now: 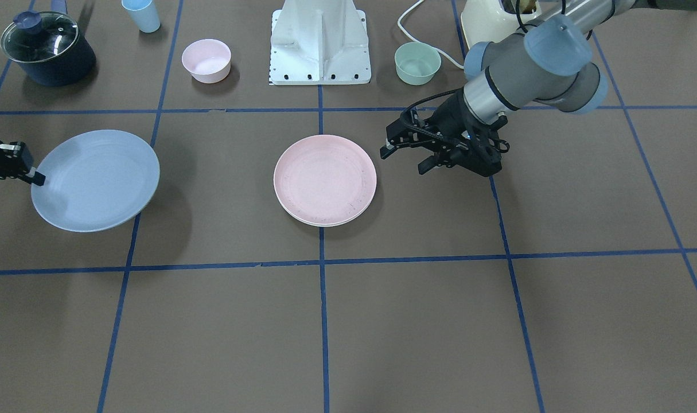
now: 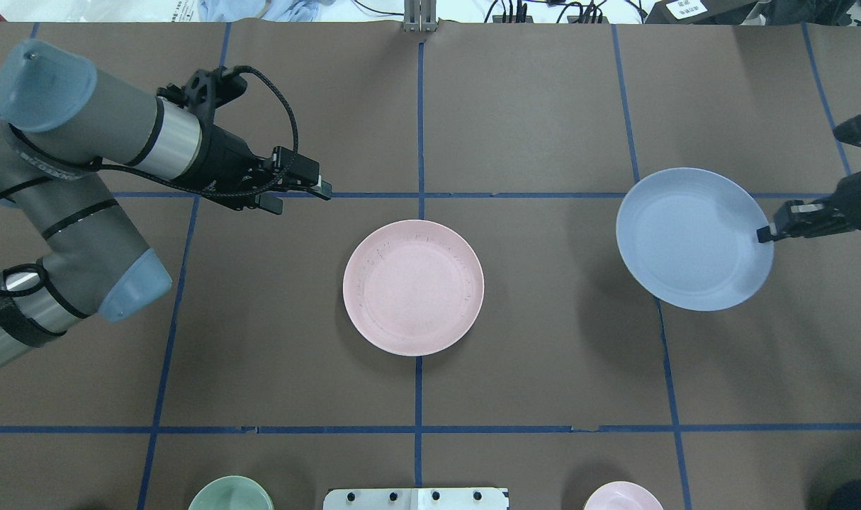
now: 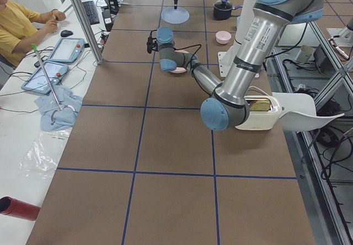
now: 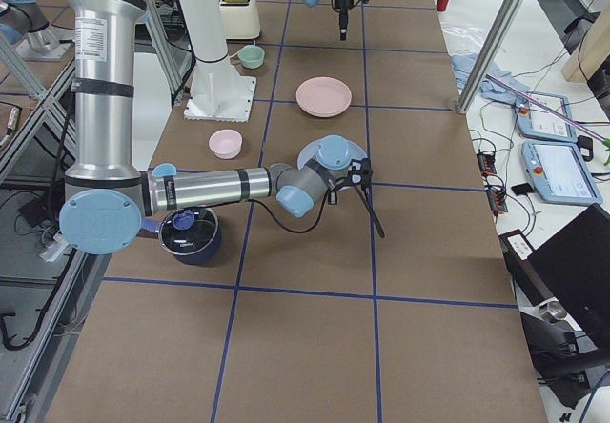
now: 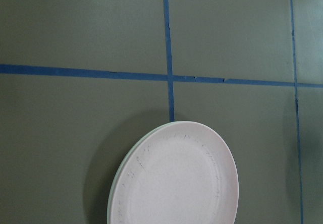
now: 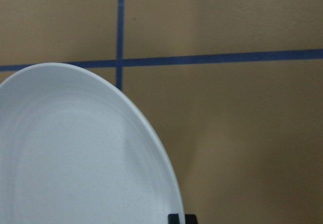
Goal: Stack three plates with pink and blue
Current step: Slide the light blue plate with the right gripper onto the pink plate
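Note:
The pale pink plate lies at the table's centre, on top of the cream-white plate; only a thin rim of the cream-white plate shows. My left gripper is open and empty, raised beside this pile on the robot's left. My right gripper is shut on the rim of the light blue plate. It holds the plate above the table, well to the right of the pile.
Along the robot's side stand a small pink bowl, a mint-green bowl, the white robot base, a dark lidded pot, a blue cup and a cream toaster.

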Action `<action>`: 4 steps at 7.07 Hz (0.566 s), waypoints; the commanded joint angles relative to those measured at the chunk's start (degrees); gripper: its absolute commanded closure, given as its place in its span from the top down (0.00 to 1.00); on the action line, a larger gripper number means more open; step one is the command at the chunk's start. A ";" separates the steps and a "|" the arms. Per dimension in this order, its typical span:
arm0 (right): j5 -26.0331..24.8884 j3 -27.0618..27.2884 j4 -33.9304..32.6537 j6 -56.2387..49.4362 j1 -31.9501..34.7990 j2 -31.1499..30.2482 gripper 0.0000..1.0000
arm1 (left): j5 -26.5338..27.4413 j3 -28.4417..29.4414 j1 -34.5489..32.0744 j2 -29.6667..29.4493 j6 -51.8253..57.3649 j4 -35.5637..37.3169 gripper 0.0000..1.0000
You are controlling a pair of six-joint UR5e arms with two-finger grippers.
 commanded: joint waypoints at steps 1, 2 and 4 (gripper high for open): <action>-5.45 1.30 0.11 19.79 -11.53 11.78 0.00 | -2.09 0.37 -3.85 0.40 2.74 -0.01 1.00; -13.32 1.39 -0.06 26.94 -19.43 17.75 0.00 | -2.18 0.37 -4.73 0.14 2.76 -0.27 1.00; -22.34 1.22 -0.68 30.87 -28.53 20.89 0.00 | -2.18 0.37 -5.09 0.05 2.76 -0.45 1.00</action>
